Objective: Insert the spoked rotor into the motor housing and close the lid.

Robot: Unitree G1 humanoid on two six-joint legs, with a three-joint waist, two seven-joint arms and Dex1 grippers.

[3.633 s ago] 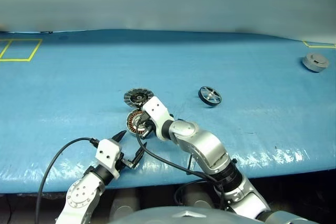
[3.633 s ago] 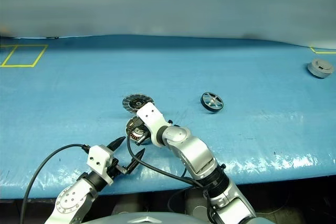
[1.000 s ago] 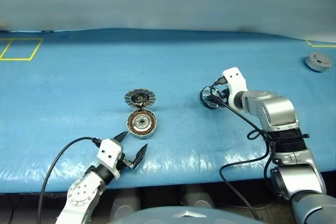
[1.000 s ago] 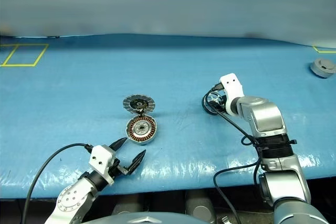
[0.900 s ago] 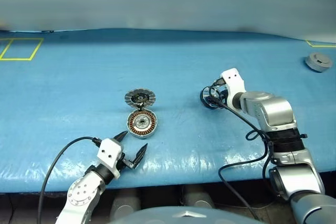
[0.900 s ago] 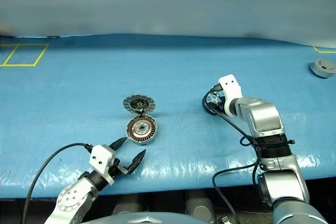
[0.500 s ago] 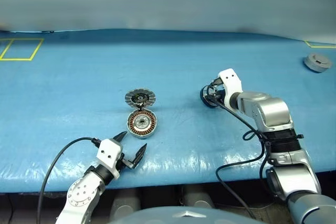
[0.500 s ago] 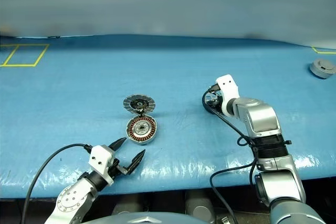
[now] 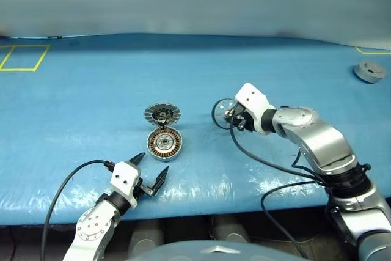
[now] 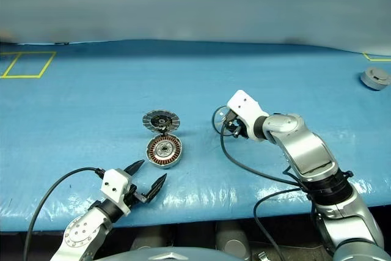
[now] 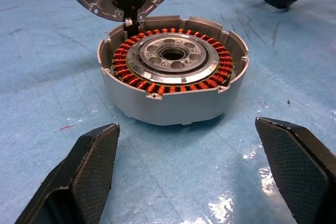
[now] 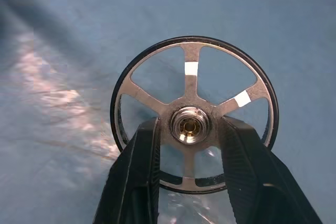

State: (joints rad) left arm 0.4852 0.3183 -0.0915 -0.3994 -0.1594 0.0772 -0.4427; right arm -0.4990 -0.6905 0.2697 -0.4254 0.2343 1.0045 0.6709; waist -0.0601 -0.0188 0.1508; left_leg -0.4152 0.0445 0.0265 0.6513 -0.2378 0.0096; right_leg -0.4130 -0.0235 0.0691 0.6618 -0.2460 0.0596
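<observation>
A blue table [image 9: 91, 90] is seen; the motor housing [image 9: 164, 145] rests there. Right of it, the spoked rotor [image 12: 191, 114] is clamped by the right gripper [image 12: 189, 145]; the left gripper [image 9: 149, 172] gapes.

left gripper [image 9: 149, 176]: low, fingers spread wide | right gripper [image 12: 189, 145]: raised, arm reaching left, fingers clamping spoked rotor [image 12: 191, 114] hub

No words, numbers, labels or brand marks can be read on anything here; the yellow tape outlines [image 9: 22, 57] on the blue tabletop [image 9: 91, 102] are plain lines without lettering.
</observation>
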